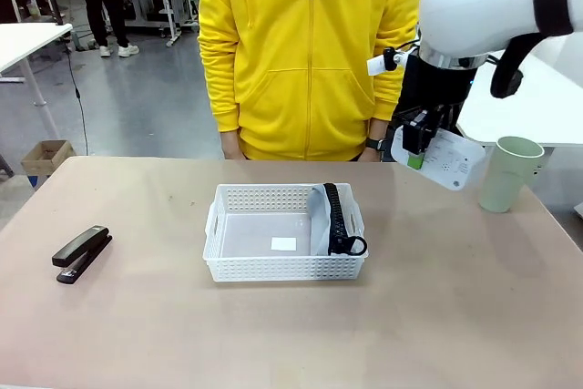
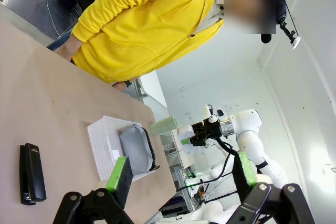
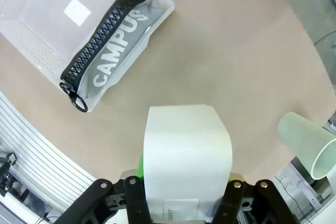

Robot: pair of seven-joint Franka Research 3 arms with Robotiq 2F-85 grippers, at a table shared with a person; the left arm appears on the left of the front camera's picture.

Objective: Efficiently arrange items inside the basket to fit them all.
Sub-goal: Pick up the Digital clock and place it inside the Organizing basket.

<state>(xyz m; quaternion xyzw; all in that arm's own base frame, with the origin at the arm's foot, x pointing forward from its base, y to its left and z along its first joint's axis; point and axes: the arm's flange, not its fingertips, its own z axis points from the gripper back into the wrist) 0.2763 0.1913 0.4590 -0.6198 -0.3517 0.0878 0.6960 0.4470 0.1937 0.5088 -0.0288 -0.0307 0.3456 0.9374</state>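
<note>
Right gripper (image 1: 417, 154) hanging above right side of table (image 1: 437, 316), fingers clamping on flat white box (image 1: 448, 163). Box sticking out from jaws toward cup (image 1: 510, 173), which is standing near right edge. Basket (image 1: 273, 271) sitting at table centre, left of box. Pouch (image 1: 323, 220) standing on edge along basket's right wall, leaving bare floor toward left wall. Right arm being nearer. Left gripper (image 2: 181, 171) with fingers wide apart, gripping nothing. Stapler (image 1: 82, 252) lying near left edge.

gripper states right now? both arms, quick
left gripper: open, nothing between its pads.
right gripper: closed on the flat white box, held above the table.
</note>
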